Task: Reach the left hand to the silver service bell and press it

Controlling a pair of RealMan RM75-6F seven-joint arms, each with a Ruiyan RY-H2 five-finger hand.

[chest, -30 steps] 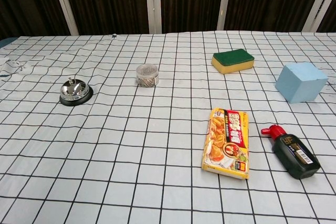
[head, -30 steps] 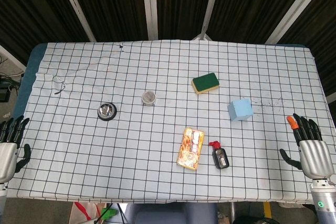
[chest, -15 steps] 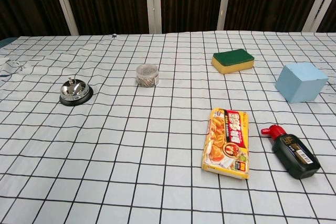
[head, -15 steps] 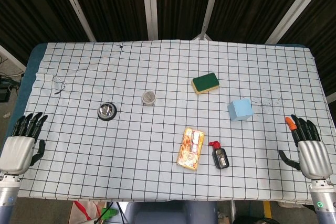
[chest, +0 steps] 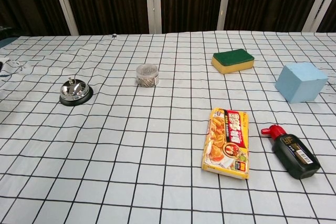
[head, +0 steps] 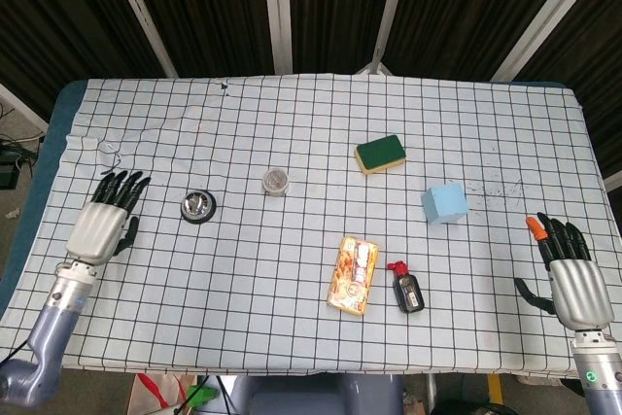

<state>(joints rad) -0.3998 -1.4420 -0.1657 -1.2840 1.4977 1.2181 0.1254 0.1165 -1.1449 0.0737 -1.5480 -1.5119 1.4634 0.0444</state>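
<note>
The silver service bell [head: 197, 206] sits on a black base on the left half of the checked cloth; the chest view shows the bell [chest: 73, 91] upright with its button on top. My left hand [head: 105, 220] hovers over the cloth a short way left of the bell, fingers spread and pointing away from me, holding nothing. It does not touch the bell. My right hand [head: 568, 267] stays at the table's right front edge, fingers apart and empty. Only a fingertip of my left hand shows in the chest view, at its left edge.
A small clear jar [head: 276, 181] stands just right of the bell. Further right lie a green and yellow sponge [head: 380, 154], a blue block [head: 444, 203], a yellow food box [head: 355, 274] and a black bottle with a red cap [head: 406, 289].
My left hand has moved from the table's left front corner up and right onto the cloth, closing most of the distance to the bell. The right hand has barely shifted.
</note>
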